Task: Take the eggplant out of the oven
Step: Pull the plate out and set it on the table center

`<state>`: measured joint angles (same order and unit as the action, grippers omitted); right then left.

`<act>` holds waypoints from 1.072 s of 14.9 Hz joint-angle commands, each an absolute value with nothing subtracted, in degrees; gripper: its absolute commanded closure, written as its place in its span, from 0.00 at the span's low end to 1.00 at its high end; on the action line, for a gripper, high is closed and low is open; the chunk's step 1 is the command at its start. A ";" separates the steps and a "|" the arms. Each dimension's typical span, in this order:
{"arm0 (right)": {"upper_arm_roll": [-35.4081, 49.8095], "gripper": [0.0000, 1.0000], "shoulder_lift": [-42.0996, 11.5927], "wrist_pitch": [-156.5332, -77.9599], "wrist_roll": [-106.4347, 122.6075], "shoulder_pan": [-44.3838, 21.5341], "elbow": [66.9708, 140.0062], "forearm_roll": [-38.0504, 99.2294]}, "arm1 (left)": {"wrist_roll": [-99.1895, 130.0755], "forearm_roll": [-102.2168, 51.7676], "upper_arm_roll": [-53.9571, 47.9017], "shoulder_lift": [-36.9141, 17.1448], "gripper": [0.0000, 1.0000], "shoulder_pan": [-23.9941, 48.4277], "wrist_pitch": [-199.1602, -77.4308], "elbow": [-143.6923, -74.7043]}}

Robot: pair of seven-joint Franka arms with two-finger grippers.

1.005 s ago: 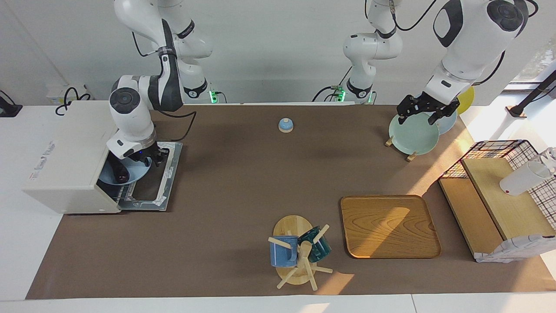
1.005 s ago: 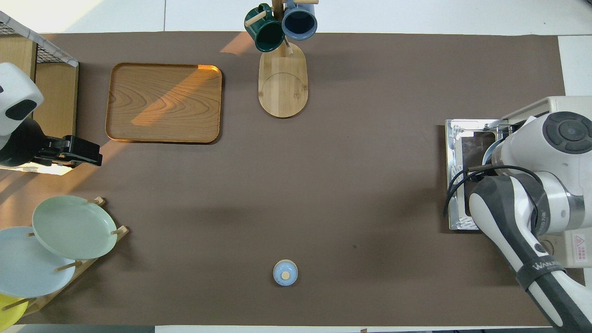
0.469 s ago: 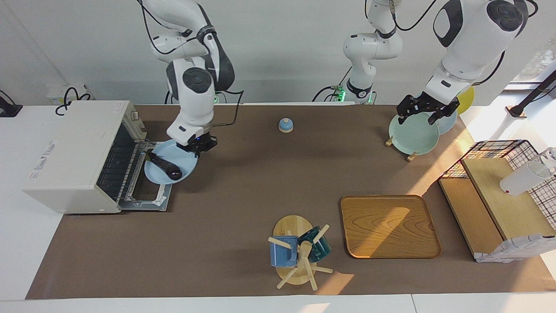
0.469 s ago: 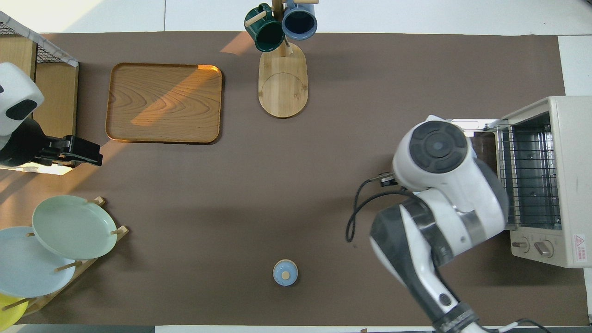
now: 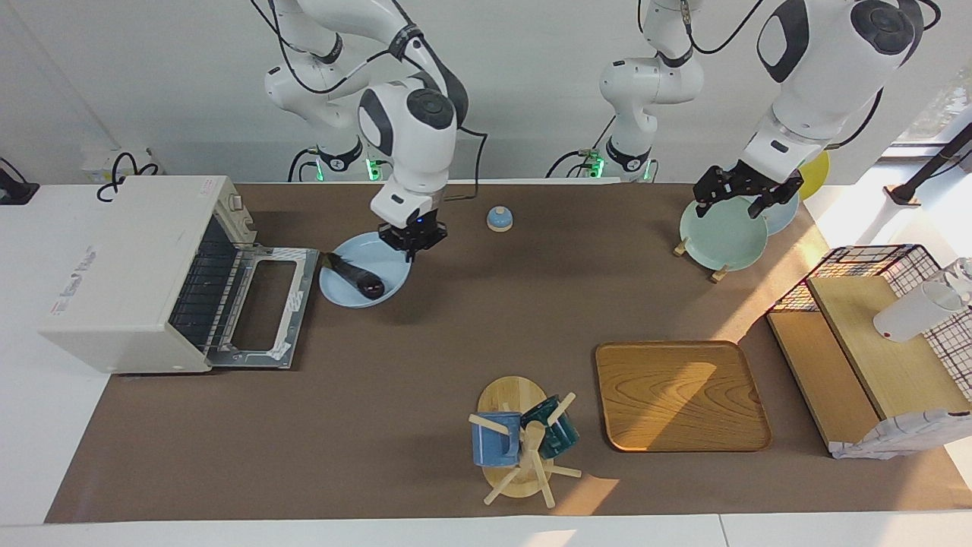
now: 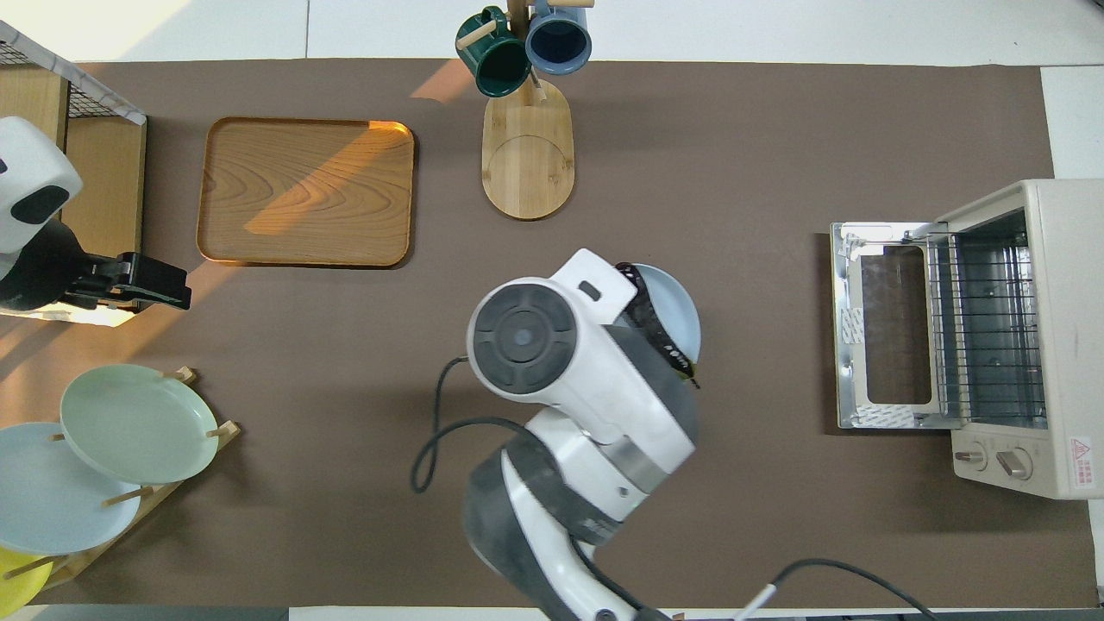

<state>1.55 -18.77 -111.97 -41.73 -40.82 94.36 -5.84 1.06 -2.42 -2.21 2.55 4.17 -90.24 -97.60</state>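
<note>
The right gripper [image 5: 411, 247] has its jaws clenched on the rim of a round pale blue plate [image 5: 342, 289] – it carries the slim dark purple eggplant [image 5: 354, 277], clear of the boxy off-white oven [image 5: 129, 266] at the table's right-arm end. The left gripper [image 5: 743, 199] waits between a plate rack and a wooden tray, jaws released.

A plain white wall [image 5: 524, 91] is standing at the robots' end of the room. A brown mat [image 5: 425, 334] is covering the white desk [image 5: 45, 425]. Sunlight is coming through a window [image 5: 938, 106] at the left arm's end, falling in warm patches across the mat.
</note>
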 commanded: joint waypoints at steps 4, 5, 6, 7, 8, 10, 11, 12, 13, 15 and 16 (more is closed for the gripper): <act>1.49 1.00 -28.57 -122.41 -46.32 -43.77 90.59 -4.57 | 1.41 -1.41 -2.29 2.81 0.00 3.96 -89.74 -97.21; 1.58 1.00 -28.30 -124.00 -46.14 -43.60 91.92 -4.48 | 1.41 -1.23 -2.29 2.73 0.00 3.87 -89.82 -97.12; 1.58 1.00 -27.95 -126.10 -45.97 -43.42 93.33 -4.48 | 1.32 -1.23 -2.29 2.72 0.00 3.87 -89.91 -96.95; 1.58 0.93 -27.86 -129.78 -45.97 -43.42 94.73 -4.05 | 1.32 -1.14 -2.29 2.72 0.00 3.78 -90.26 -97.03; 1.58 0.74 -27.86 -133.99 -45.88 -43.33 95.88 -2.65 | 1.23 -1.14 -2.29 2.72 0.00 3.34 -90.87 -97.21; 1.58 0.52 -28.39 -139.55 -45.53 -42.98 95.89 -1.93 | 1.67 -1.32 -2.29 2.72 0.00 2.81 -91.67 -97.21; 1.58 0.51 -28.39 -139.05 -43.61 -42.11 94.84 -2.11 | 1.67 -1.58 -2.29 2.72 0.00 2.73 -91.93 -97.29; 1.50 0.53 -28.30 -136.35 -41.24 -41.58 92.66 -2.20 | 1.67 -1.76 -2.29 2.72 0.00 2.29 -92.89 -97.47; 1.23 0.60 -28.04 -131.01 -39.13 -41.22 90.72 -2.81 | 1.58 -1.84 -2.29 2.72 0.00 1.59 -93.07 -97.64; 1.14 0.70 -25.33 -125.18 -35.70 -37.99 89.65 -2.81 | 1.49 -1.93 -2.29 2.72 0.00 1.50 -93.51 -97.65; 1.06 0.79 -23.40 -120.98 -33.25 -36.05 90.34 -2.90 | 1.41 -1.93 -2.29 2.72 0.00 1.58 -93.69 -97.73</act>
